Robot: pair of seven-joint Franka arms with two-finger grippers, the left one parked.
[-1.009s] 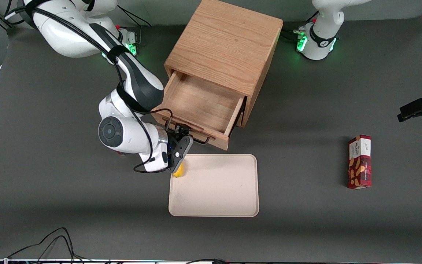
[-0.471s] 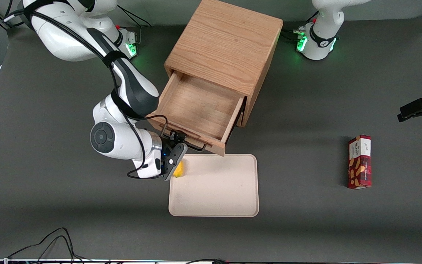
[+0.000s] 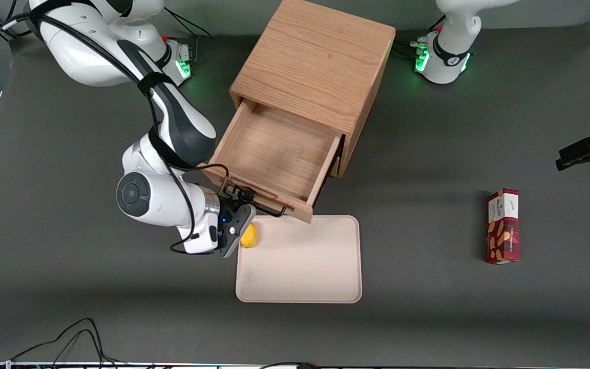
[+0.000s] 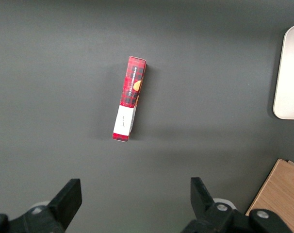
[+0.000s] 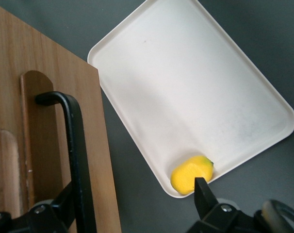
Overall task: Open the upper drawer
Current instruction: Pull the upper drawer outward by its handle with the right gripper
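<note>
The upper drawer (image 3: pixel 274 154) is light oak and stands pulled far out of the cabinet (image 3: pixel 315 56), its shallow box empty. Its thin black wire handle (image 3: pixel 254 202) runs along the drawer front, nearer the front camera. My right gripper (image 3: pixel 238 205) is at that handle, in front of the drawer. In the right wrist view the gripper (image 5: pixel 132 204) is open, with the handle (image 5: pixel 76 145) lying between the fingers, close against one fingertip (image 5: pixel 64 204). The drawer front (image 5: pixel 101 145) shows beside it. The bottom drawer is hidden under the upper one.
A beige tray (image 3: pixel 300 266) lies on the table just in front of the drawer, its rim close to the drawer front's corner, and also shows in the right wrist view (image 5: pixel 186 73). A yellow fruit (image 3: pixel 248 236) (image 5: pixel 191 174) sits in its corner under my gripper. A red box (image 3: pixel 503 225) (image 4: pixel 130 97) lies toward the parked arm's end.
The drawer has slid farther out of the cabinet, toward the front camera. My gripper has moved with its handle, and more of the yellow fruit shows.
</note>
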